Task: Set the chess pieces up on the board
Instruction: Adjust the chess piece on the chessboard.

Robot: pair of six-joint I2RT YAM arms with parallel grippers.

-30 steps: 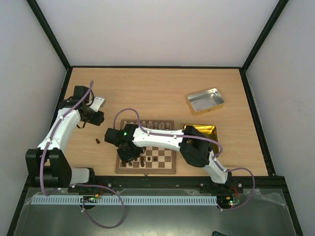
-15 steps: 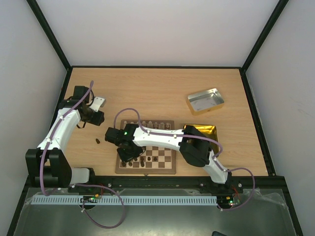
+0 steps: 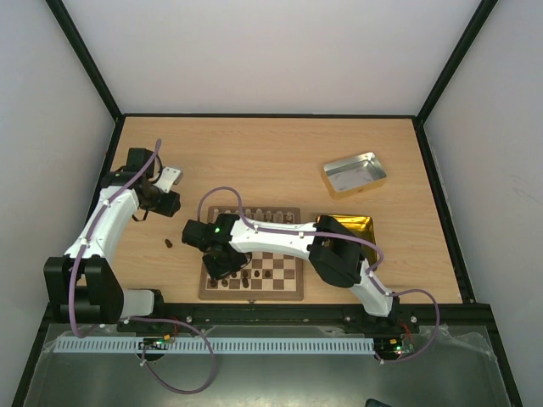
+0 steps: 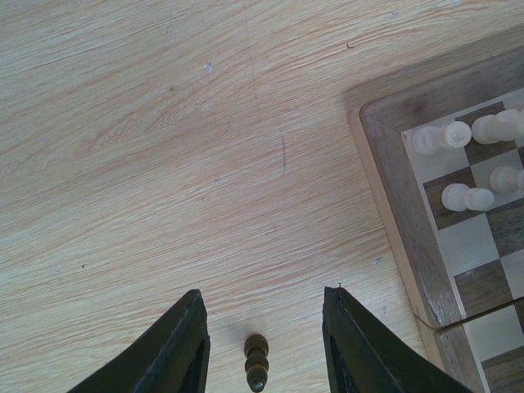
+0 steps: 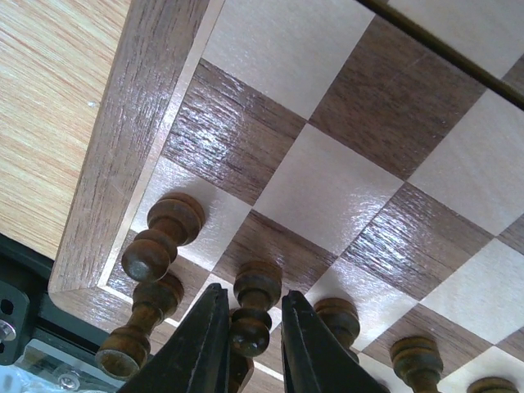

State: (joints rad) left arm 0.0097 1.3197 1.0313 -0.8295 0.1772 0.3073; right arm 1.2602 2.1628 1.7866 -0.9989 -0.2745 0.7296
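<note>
On the glossy checked wooden board (image 5: 327,188), the low-stretched right gripper (image 5: 251,299) pinches a turned dark pawn (image 5: 256,282) by the near-left corner. Left of the board, the left gripper (image 4: 262,299) hangs spread above a standing dark piece (image 4: 257,363) on the grained bench (image 4: 164,164). A silver tin (image 3: 354,175) and a gold tin (image 3: 358,224) lie right of the board, contents unclear.

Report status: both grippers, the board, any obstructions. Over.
Left fingers open above standing dark piece on table. Right fingers shut on dark chessman at board corner. Neighbouring pieces crowd it.

One board (image 3: 271,295), two tins (image 3: 354,175) (image 3: 361,225)
</note>
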